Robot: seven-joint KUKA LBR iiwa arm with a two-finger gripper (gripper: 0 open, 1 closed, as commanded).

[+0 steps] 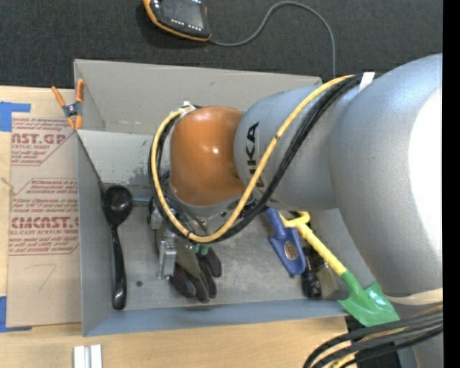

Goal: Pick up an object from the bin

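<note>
The gripper (pixel 184 257) hangs low in the bin (pixel 97 316) under the arm's orange cover, and whether it is open or closed, or has hold of anything, cannot be told. Directly under it, toward the bin's near wall, lies a dark lumpy thing (pixel 197 281). A black ladle (pixel 116 241) lies off to its left, apart from it, and a blue tool (pixel 282 244) and a yellow-handled green tool (pixel 339 279) lie to its right.

You have a black ladle (pixel 116 241) lying at the view's left, a blue-handled tool (pixel 282 246) just beside a yellow-handled green tool (pixel 368 302) at the right, and an orange-and-black device (pixel 178 16) at the top.
</note>
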